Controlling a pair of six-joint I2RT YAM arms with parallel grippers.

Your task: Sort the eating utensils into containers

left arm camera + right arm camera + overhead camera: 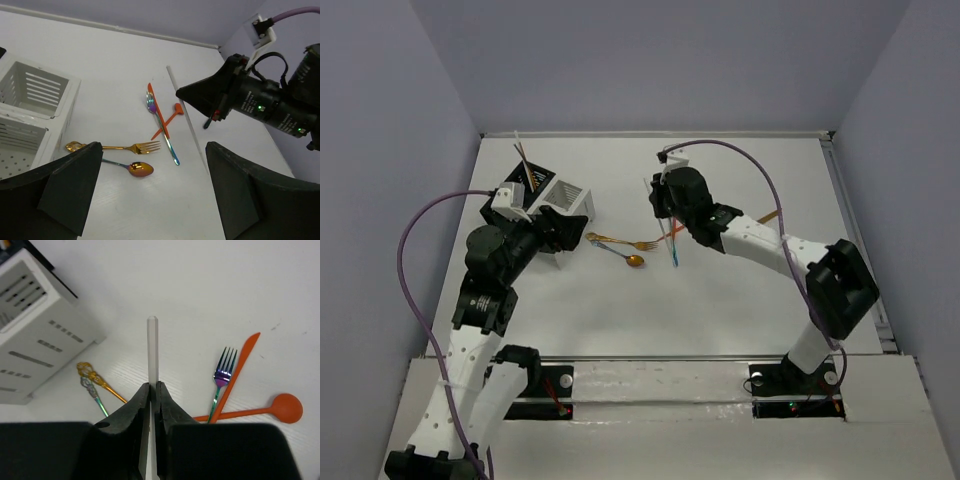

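My right gripper (154, 387) is shut on a slim white stick (152, 345) and holds it above the table; both also show in the left wrist view, the gripper (212, 102) and the stick (187, 122). Below lie an iridescent fork (222, 372), an orange knife (241, 362) and an orange spoon (280, 407). A gold fork (127, 147) and a copper-bowled spoon (137, 169) lie nearer the white caddy (30, 100). My left gripper (150, 200) is open and empty beside the white caddy (565, 197). The black caddy (525, 182) holds some sticks.
The two caddies stand together at the back left of the white table (720, 300). Grey walls close in the table on three sides. My right arm (770, 245) stretches across the right half, over another utensil.
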